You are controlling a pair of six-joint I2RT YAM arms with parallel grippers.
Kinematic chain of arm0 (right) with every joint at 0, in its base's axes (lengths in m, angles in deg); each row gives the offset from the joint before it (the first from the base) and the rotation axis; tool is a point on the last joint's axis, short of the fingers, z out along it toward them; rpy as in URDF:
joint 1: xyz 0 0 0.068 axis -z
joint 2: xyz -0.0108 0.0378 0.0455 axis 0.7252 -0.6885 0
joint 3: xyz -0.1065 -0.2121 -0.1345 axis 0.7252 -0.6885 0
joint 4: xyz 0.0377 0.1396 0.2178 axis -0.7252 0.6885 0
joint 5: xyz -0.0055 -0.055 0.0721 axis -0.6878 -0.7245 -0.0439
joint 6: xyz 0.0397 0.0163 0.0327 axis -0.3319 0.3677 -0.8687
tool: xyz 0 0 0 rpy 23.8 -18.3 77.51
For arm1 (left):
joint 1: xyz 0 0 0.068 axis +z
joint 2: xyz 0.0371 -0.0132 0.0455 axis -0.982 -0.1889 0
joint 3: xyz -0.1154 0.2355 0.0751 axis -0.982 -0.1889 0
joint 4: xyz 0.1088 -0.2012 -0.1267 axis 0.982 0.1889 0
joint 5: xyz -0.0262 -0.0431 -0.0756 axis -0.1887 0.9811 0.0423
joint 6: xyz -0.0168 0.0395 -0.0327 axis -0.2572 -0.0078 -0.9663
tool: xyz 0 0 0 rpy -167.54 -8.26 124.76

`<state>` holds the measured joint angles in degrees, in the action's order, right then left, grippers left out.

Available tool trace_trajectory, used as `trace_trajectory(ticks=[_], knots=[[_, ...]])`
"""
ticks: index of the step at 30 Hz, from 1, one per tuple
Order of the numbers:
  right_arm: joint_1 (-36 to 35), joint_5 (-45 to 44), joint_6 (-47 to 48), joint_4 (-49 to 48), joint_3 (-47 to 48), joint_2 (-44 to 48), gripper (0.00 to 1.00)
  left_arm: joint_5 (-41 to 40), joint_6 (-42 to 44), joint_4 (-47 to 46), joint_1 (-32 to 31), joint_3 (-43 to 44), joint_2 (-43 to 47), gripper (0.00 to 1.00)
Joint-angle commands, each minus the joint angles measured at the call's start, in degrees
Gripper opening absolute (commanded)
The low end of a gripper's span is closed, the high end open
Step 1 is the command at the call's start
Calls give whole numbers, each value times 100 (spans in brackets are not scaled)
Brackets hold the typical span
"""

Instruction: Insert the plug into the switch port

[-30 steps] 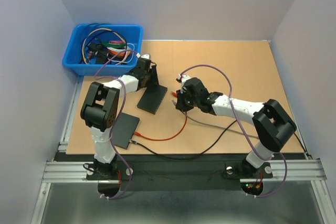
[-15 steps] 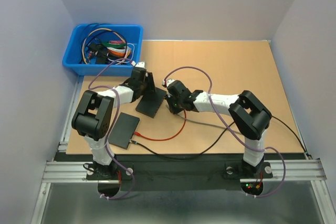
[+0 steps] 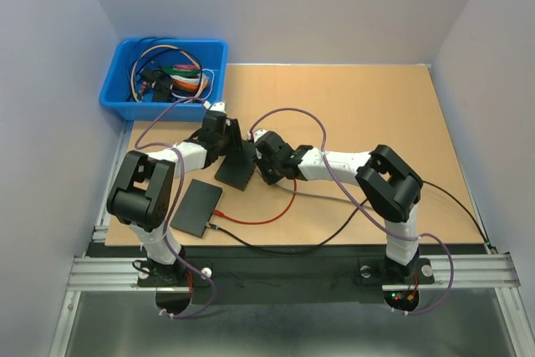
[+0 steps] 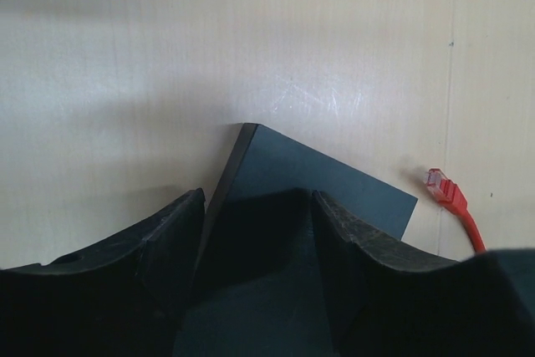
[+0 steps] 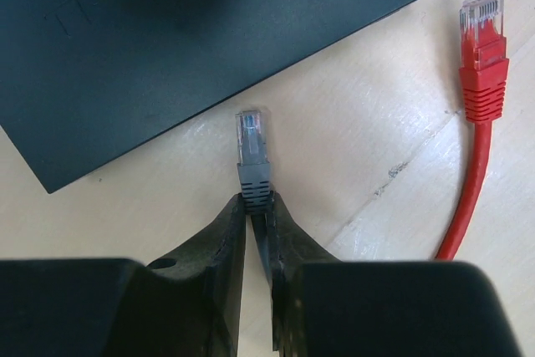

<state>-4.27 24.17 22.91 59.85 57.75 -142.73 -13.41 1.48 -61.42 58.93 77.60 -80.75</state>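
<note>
Lying near grey plug [image 5: 252, 152]: red cable [image 5: 481, 89]

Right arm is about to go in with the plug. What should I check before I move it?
1. Grey plug gripped by right hand: ok, pinched at its boot, tip free.
2. Switch steadied by left hand: not ok, the hand is part open and still moving over it.
3. Port in sight: not ok, no view shows one.
4. Plug lined up with a port: cannot tell; it points at the switch's edge without touching it.
5. Red plug out of the way: ok, lying off to the side.
6. Plug clip facing the correct way: cannot tell.
</note>
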Motion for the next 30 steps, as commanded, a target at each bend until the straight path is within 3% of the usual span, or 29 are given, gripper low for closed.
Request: trace_trajectory(ticks=[1, 7, 30], knots=[[-83, -107, 35, 76, 198, -49, 0, 116, 5, 16, 190, -117, 551, 66], [-118, -169, 35, 94, 259, -58, 0, 134, -145, -371, 278, -557, 1070, 69], [-417, -449, -18, 313, 866, -278, 0, 802, -277, -634, 278, -1075, 429, 64]])
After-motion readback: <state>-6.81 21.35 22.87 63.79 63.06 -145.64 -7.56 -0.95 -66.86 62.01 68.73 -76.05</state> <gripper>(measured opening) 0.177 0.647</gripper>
